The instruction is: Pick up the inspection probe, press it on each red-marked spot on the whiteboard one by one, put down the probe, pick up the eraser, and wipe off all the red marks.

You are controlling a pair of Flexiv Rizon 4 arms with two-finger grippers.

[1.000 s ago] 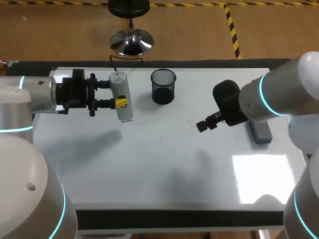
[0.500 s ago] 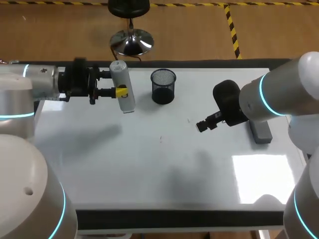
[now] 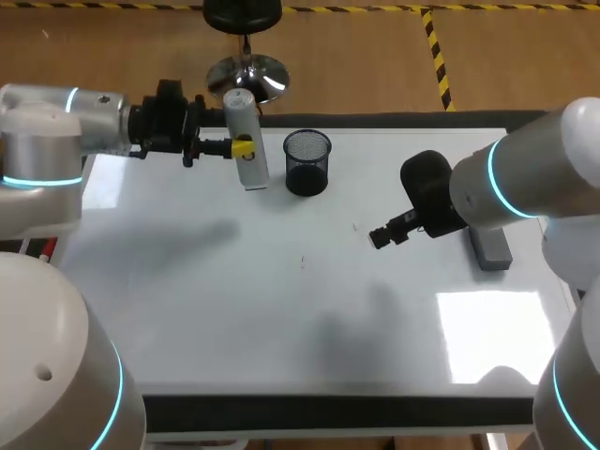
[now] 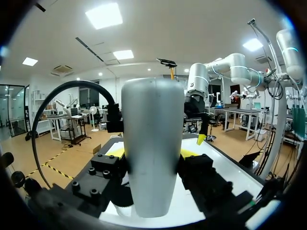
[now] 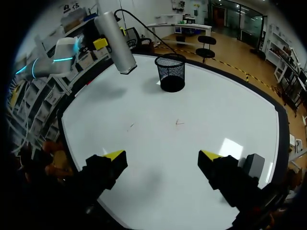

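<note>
My left gripper (image 3: 238,142) is shut on the silver cylindrical probe (image 3: 250,167), held in the air over the whiteboard's (image 3: 281,319) far left part, just left of the black mesh cup (image 3: 307,161). In the left wrist view the probe (image 4: 152,143) stands upright between the fingers. My right gripper (image 5: 162,155) hangs open and empty above the board's right half. The grey eraser (image 3: 490,249) lies on the board beside my right arm (image 3: 511,187). Two faint red marks (image 5: 179,123) (image 5: 131,126) show ahead of the right gripper; the probe (image 5: 115,40) and the eraser (image 5: 254,165) also appear there.
The mesh cup (image 5: 171,72) stands near the board's far edge, close to the held probe. A dark frame borders the whiteboard on all sides.
My left arm has carried the probe toward the far edge and to the right, nearer the mesh cup. The right arm has not moved.
</note>
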